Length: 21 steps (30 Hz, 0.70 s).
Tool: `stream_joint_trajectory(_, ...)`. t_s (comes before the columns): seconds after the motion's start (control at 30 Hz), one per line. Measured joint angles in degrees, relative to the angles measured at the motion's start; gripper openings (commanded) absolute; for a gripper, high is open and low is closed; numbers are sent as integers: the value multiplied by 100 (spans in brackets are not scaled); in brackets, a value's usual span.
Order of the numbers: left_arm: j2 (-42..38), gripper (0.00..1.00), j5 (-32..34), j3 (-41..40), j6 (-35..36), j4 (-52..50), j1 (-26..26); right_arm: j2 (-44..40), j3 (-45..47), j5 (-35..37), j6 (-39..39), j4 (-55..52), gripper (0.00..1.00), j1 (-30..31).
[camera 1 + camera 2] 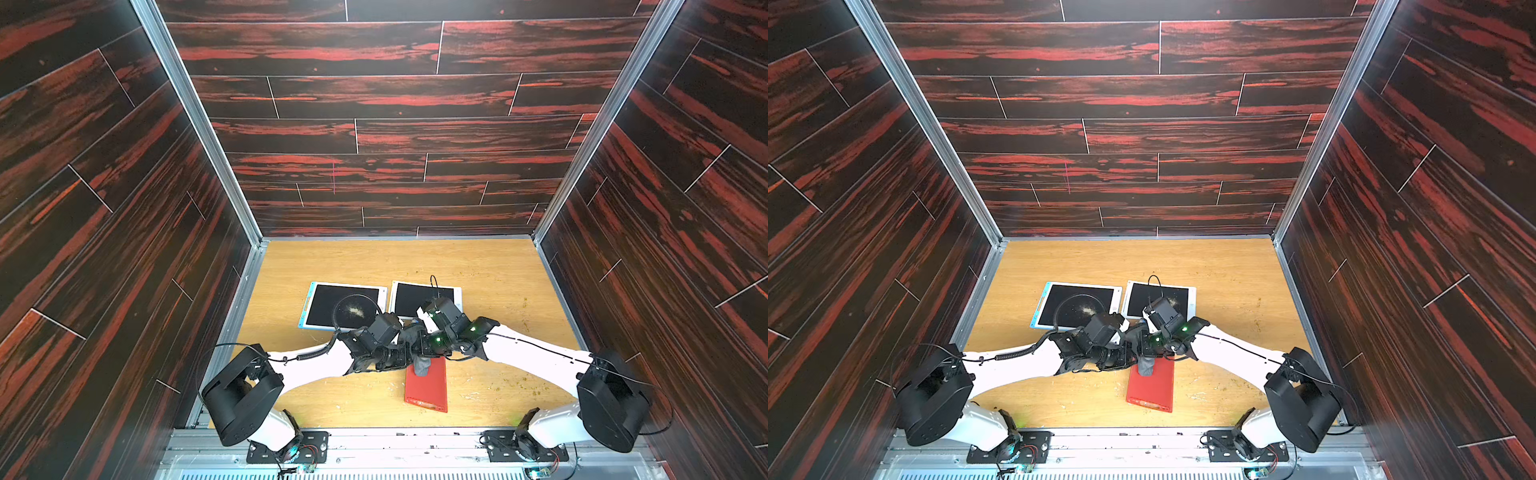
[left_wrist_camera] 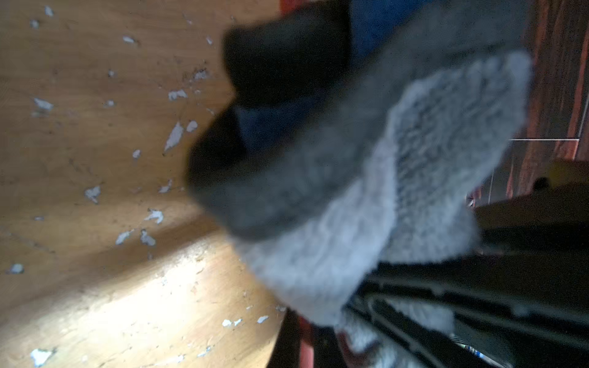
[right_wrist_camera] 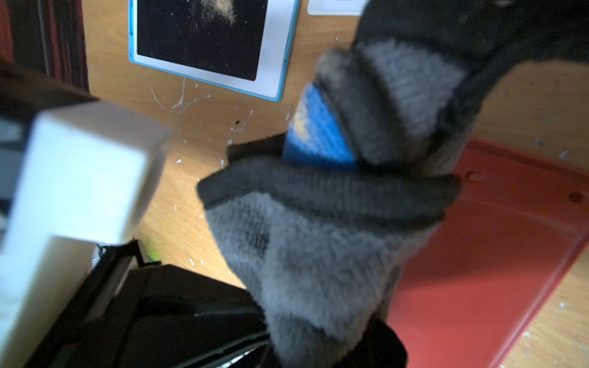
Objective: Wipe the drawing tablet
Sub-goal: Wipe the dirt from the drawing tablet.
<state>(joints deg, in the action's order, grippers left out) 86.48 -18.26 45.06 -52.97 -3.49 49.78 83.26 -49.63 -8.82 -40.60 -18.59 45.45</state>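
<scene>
Readying the wiper seems the step in hand: left hand (image 1: 405,355) and right hand (image 1: 424,347) both pinch the grey cloth (image 1: 422,366) tight above the red tray (image 1: 428,392), so next it must reach the dusty tablet (image 1: 343,306) lying mid-bench (image 1: 478,266).

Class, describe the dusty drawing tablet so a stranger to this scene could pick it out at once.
On the wooden table, two dark-screened tablets lie side by side near the middle. Take the tablet on the side of the left arm. Its blue edge sets it apart from its neighbour.
</scene>
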Motion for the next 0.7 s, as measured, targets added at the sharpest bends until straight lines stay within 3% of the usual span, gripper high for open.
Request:
stream_joint_trajectory(0.07, 0, 0, 9, -7, -4, 0, 0, 7, 164, 127, 39, 72, 0, -142)
stream_joint_trajectory(0.27, -4, 0, 26, -28, -26, 26, 0, 343, 470, 1661, 114, -201, 0, -483)
stream_joint_trajectory(0.37, -37, 0, -11, -28, -22, 98, 9, 282, 629, 1967, 153, -144, 0, -470)
stream_joint_trajectory(0.5, -39, 0, -28, -28, -20, 122, 9, -85, 1008, 1746, 216, 164, 0, -376)
stream_joint_trajectory(0.7, -39, 0, -13, -28, -20, 46, 9, -680, 1231, 529, 173, 356, 0, 4)
